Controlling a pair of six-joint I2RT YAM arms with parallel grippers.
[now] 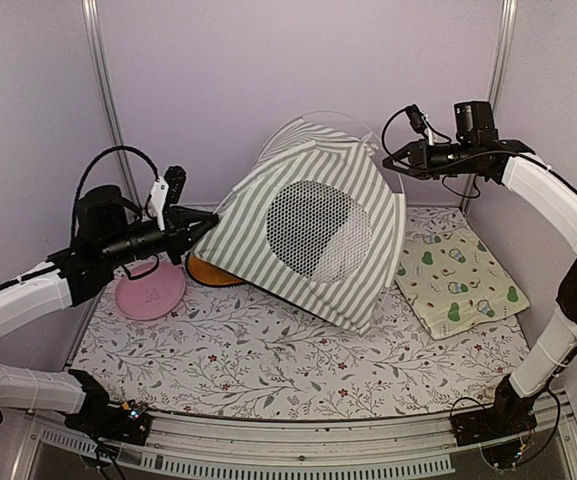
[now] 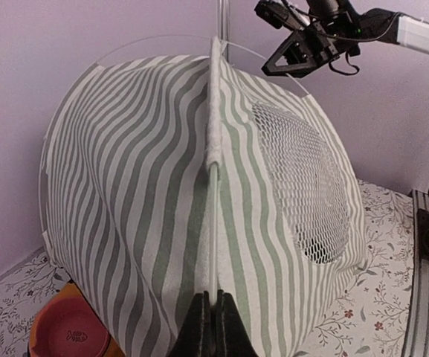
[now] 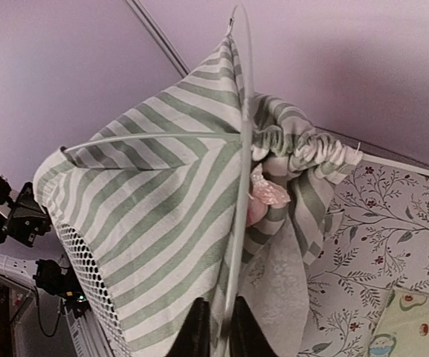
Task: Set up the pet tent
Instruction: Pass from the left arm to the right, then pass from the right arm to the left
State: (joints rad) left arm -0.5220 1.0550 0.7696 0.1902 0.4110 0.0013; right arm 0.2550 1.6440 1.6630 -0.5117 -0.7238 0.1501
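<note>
Looking across the rig, I see the pet tent [image 1: 308, 240] raised into a dome at the back middle of the tabletop [image 1: 268, 370]. Its thin white poles [image 3: 238, 149] are bowed and its mesh window [image 1: 318, 230] faces the front. It is not sitting flat: it leans, with its left edge lifted over an orange bowl [image 1: 213, 272]. The left claw [image 2: 211, 305] is clenched on the pole seam at that low left corner. The right claw [image 3: 220, 312] is up at the top right with a pole running between its fingers, but I cannot tell whether it is squeezing. One pole sleeve [image 3: 303, 149] looks bunched near its end. By my reckoning most of the job is done, and what remains is smoothing that sleeve and setting the base down level
</note>
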